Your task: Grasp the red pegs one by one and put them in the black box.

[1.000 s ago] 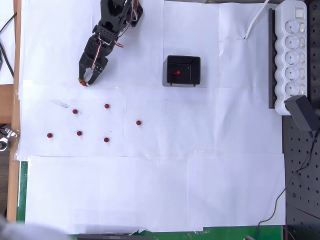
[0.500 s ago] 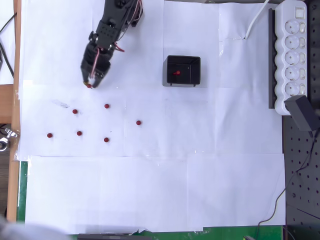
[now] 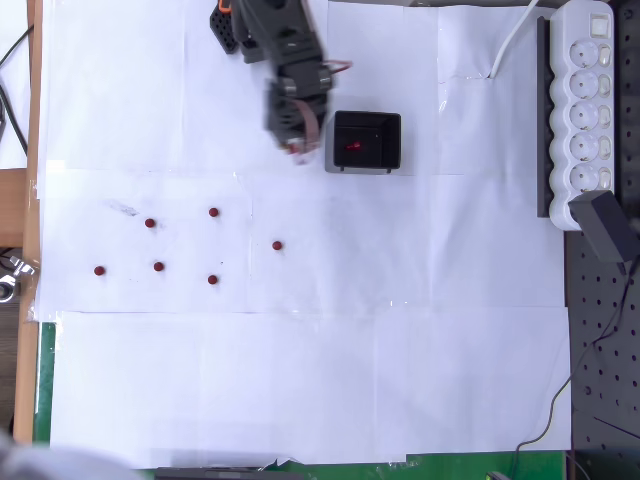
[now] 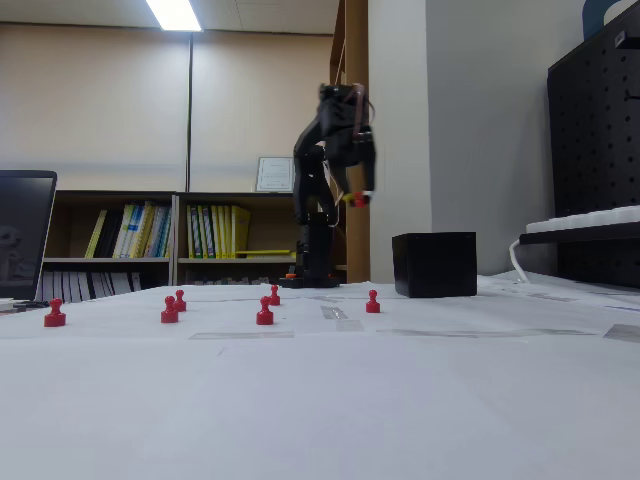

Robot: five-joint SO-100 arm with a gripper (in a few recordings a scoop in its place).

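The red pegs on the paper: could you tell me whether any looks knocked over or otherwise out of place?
Nothing stands out. In the fixed view the red pegs on the paper stand upright, apart from one another; one more lies inside the black box.

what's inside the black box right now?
From overhead, one red peg lies on the floor of the black box. In the fixed view the box's front wall hides the inside.

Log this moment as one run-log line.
pincer: shut on peg, raised left of box | box: one peg inside | paper: six pegs left
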